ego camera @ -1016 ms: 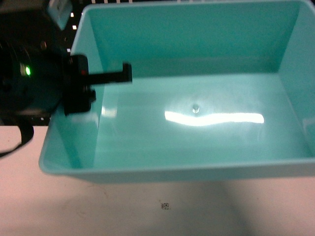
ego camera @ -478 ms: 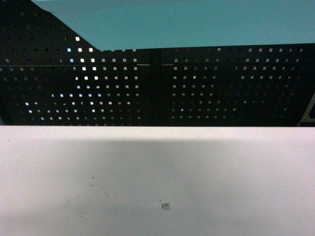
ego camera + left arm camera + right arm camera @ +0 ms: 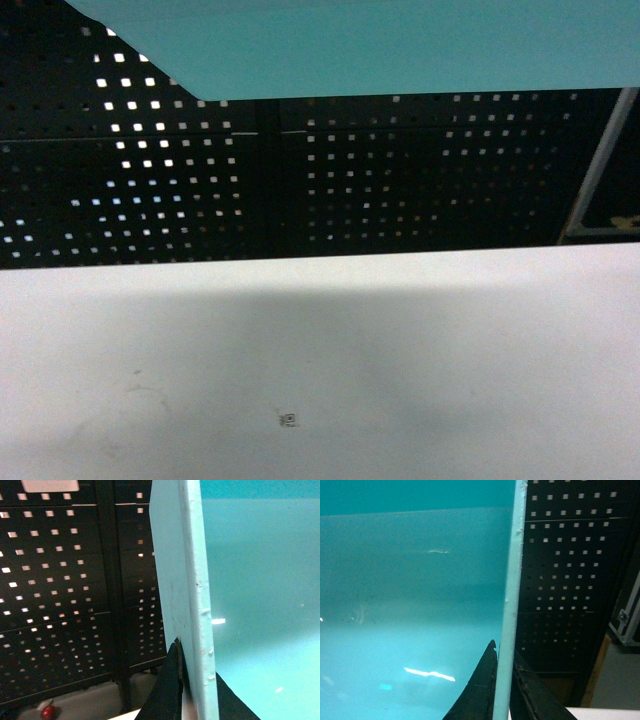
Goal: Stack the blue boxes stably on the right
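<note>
Overhead now, the blue box (image 3: 400, 45) hangs above the table (image 3: 320, 370); my left gripper (image 3: 192, 690) and right gripper (image 3: 504, 690) each pinch a wall. Stacking remains undone.

- We see one box (image 3: 400, 45), a light turquoise plastic tub with smooth walls, a thin rim and a glossy floor.
- From the head camera only its underside shows, as a plain band across the top edge, raised well above the surface below.
- In both wrist views a side rim (image 3: 192, 595) (image 3: 512, 605) runs up the picture, with the shiny inside beside it.
</note>
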